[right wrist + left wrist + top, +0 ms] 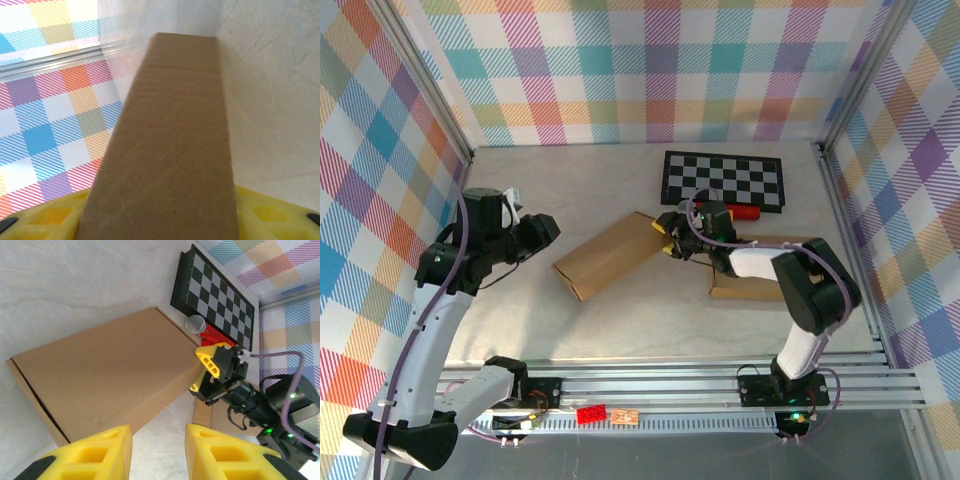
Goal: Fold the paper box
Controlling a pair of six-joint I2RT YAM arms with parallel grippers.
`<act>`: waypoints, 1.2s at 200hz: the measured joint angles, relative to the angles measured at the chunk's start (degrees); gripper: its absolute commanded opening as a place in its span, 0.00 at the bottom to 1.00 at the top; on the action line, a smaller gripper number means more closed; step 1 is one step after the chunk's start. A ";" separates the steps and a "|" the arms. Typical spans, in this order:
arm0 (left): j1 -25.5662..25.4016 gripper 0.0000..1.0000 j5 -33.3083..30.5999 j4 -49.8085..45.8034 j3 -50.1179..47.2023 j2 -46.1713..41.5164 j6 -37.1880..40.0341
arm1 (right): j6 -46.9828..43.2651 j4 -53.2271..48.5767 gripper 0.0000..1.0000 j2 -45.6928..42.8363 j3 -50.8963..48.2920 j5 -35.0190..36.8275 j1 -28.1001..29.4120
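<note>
Clamping the paper box point(610, 255) at its right end, our right gripper point(670, 237) holds it near the middle of the desk point(620, 325); we see our left gripper point(545, 230), fingers apart, high above the desk, well clear of the box's left end

You have a chessboard point(723, 180) lying flat at the back right of the table point(570, 190), black and white squares in a dark frame. A red thing point(745, 212) lies against its near edge. From the left wrist you see it just beside the board's edge, with a grey mesh ball point(195, 324) at its end. Plaid walls point(640, 70) close in the back and both sides. Along the near edge you see metal rails point(660, 385), with a red brick point(591, 413) and a small circuit board point(626, 416) side by side on the lowest one.
</note>
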 measured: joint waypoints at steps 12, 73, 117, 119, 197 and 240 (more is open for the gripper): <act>0.00 0.32 -0.57 0.00 0.00 0.04 -0.02 | 0.02 3.06 0.60 2.29 -1.38 0.09 0.17; 0.00 0.32 -1.70 -0.31 -0.50 0.26 0.02 | -4.76 -14.78 0.93 0.44 3.06 3.21 1.09; 0.00 0.34 -1.64 -0.26 -0.55 2.21 0.00 | -11.87 -43.50 0.96 -7.87 13.16 8.81 1.51; 0.00 0.34 -1.66 -0.28 -0.55 2.47 0.00 | -12.33 -44.78 0.96 -8.15 13.57 9.07 1.51; 2.01 0.38 -3.65 -0.04 -2.67 21.38 1.11 | -18.05 -59.52 0.80 -2.62 25.03 7.89 1.62; 7.61 0.38 -4.59 3.10 0.98 35.06 3.98 | -18.18 -57.81 0.77 4.46 26.36 5.44 1.84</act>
